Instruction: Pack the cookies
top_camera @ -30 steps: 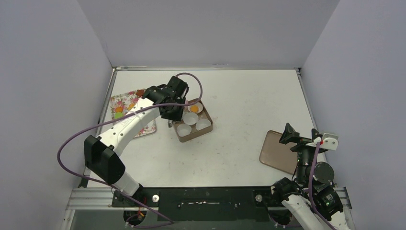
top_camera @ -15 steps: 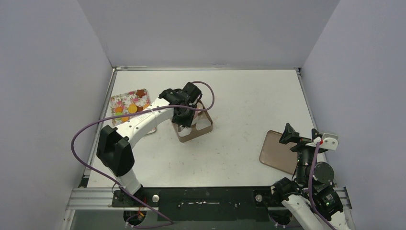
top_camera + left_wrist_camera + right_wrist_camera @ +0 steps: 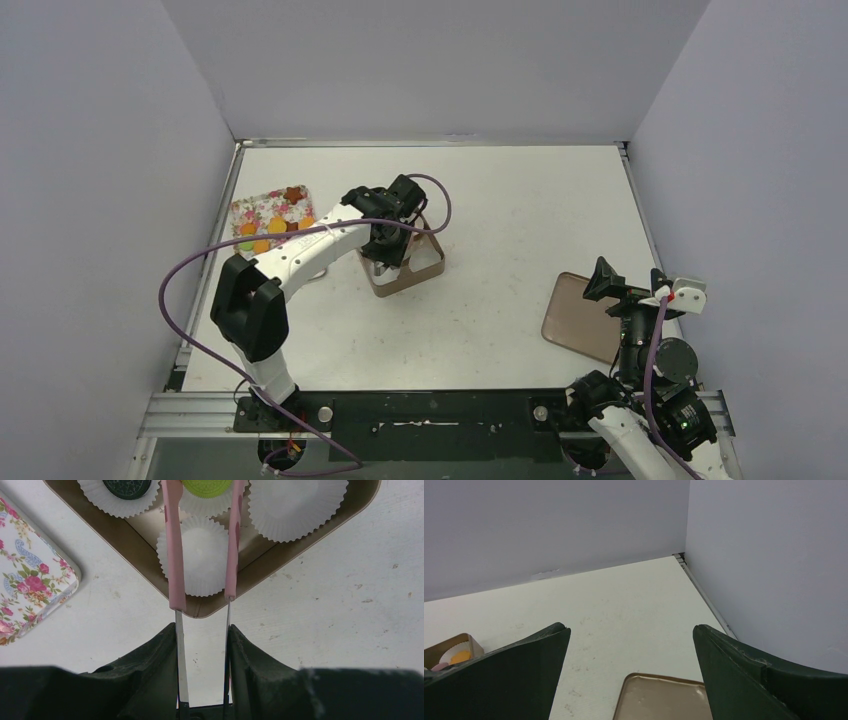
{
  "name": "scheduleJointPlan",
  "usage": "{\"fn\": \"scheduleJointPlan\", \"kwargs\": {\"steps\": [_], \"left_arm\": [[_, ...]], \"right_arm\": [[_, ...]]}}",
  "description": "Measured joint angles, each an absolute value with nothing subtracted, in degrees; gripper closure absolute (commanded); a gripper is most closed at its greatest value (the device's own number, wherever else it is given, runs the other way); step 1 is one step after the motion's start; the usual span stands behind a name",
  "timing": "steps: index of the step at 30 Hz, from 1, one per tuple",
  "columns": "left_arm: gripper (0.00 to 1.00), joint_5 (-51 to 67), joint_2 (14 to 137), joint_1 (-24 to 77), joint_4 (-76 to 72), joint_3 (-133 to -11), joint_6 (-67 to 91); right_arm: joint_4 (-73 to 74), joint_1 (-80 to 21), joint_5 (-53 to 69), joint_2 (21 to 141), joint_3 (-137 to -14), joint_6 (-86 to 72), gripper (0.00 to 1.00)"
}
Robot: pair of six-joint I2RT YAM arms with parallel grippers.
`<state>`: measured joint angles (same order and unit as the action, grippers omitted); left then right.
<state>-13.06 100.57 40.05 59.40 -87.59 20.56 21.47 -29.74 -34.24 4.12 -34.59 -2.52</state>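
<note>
Several cookies (image 3: pixel 277 227), orange and brown, lie on the floral tray (image 3: pixel 240 208) at your far left, so by my judgement the packing is only part done. Moving right, the left gripper (image 3: pixel 390 245) hangs over the brown box (image 3: pixel 142 530). Its pink fingers (image 3: pixel 172 555) are drawn narrow and appear to pinch the green cookie (image 3: pixel 206 485) above a white paper cup (image 3: pixel 200 507). How high the cookie sits above that cup cannot be told. A dark cookie (image 3: pixel 127 485) occupies the neighbouring cup, and two cups (image 3: pixel 202 555) (image 3: pixel 298 502) stand empty.

Note these hazards. If you open from too high, the cookie may strike the pleated rim and tip out onto the box floor. If you open too low, a finger may snag the light paper wall and drag the cup with it as you lift. A cookie clinging to one pad would come away with you. A sideways drift could shove the box itself.

Further right, the lid (image 3: pixel 578 315) lies well apart from the box. The right gripper (image 3: pixel 631 628) is spread wide and holds nothing. It is no present risk, provided it is not brought in while the left arm is over the box.
</note>
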Motion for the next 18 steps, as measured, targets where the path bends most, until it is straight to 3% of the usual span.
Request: {"fn": "scheduleJointPlan", "kwargs": {"steps": [18], "left_arm": [[0.64, -13.5, 101.7, 40.1, 58.9, -87.5, 20.3]], "right_arm": [[21.5, -29.7, -34.2, 4.1, -34.6, -2.5, 0.0]]}}
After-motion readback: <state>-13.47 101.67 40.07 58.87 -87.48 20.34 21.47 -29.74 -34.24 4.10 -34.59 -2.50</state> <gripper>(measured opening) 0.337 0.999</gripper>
